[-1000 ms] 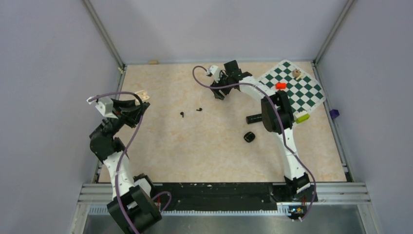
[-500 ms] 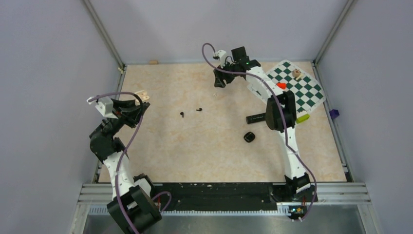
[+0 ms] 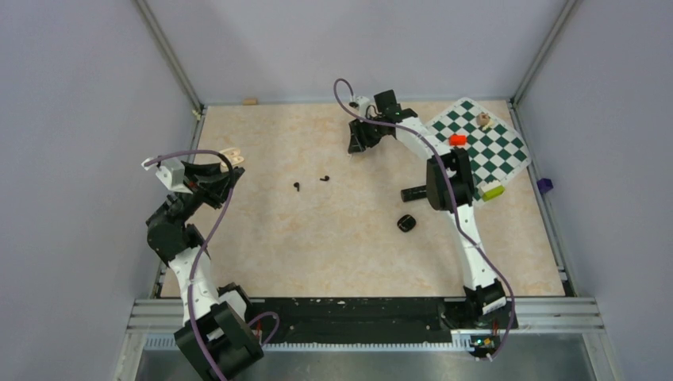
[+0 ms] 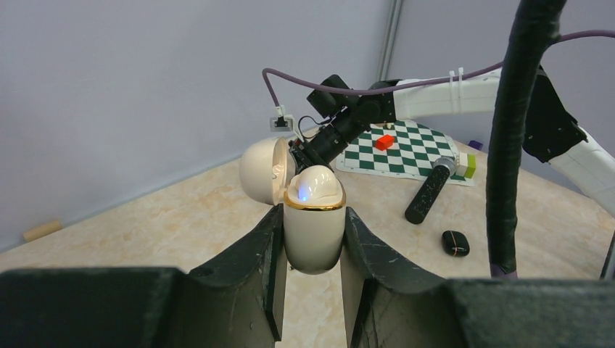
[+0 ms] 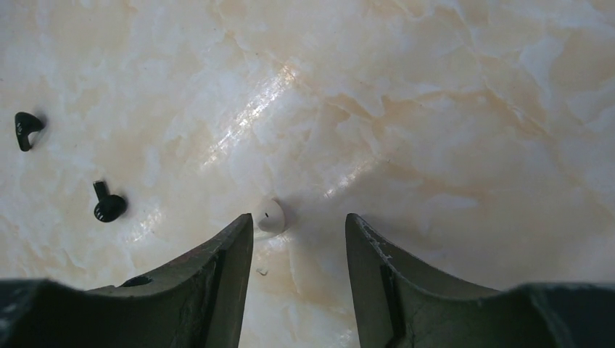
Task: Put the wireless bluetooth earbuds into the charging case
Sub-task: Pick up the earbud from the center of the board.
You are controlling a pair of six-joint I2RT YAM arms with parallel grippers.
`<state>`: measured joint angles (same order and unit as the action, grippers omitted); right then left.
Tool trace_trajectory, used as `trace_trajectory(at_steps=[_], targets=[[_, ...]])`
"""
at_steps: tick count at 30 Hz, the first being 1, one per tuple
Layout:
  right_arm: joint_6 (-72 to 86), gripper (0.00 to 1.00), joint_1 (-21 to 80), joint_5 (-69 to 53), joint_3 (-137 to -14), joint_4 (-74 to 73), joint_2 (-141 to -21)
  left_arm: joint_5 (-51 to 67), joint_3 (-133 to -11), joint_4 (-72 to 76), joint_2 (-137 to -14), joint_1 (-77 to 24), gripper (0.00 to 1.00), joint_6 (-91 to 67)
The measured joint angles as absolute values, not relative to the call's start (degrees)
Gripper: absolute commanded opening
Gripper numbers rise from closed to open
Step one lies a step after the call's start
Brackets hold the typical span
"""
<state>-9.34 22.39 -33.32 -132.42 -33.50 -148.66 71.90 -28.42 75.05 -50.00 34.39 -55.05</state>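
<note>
Marbled cream tabletop [image 3: 317, 238], glossy, walled in pale grey on three sides.

Item, two: black earbuds [image 3: 310, 182], comma-shaped with short stems, lying near each other at mid-table; I see both again at the left of the right wrist view [image 5: 109, 206].

Item, one: small black case [image 3: 406, 223], glossy rounded square, lid down, resting right of centre, well apart from the buds.

Item, one: cream egg-shaped case [image 4: 312, 217], gold band at the rim, hinged lid open, a blue light on its top. My left gripper [image 4: 312, 283] is clenched on its lower half, held at the table's left edge.

Item, one: small white rounded piece [image 5: 270, 216] on the marble, touching or nearly touching the inner side of one finger of my right gripper [image 5: 299, 239], whose jaws stand apart, grasping nothing.

Item, one: black cylinder with silver tip [image 4: 429, 192], lying beside the green-and-white chequered mat [image 3: 500, 151].

Item, one each on the mat: red block [image 3: 457, 140], yellow-green block [image 3: 493, 191].
</note>
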Motion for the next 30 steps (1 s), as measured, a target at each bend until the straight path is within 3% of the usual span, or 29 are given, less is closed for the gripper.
trace_trajectory(at_steps=[17,30], targets=[[-7.05,0.43,23.00,-36.47,-131.52,-33.85,-148.75,71.90,-28.36,75.07,-50.00,34.39,0.00,-55.13],[-10.07,0.33,24.14,-34.09,-131.11,-32.69,-148.75,71.90,-28.36,75.07,-50.00,34.39,0.00,-55.42]])
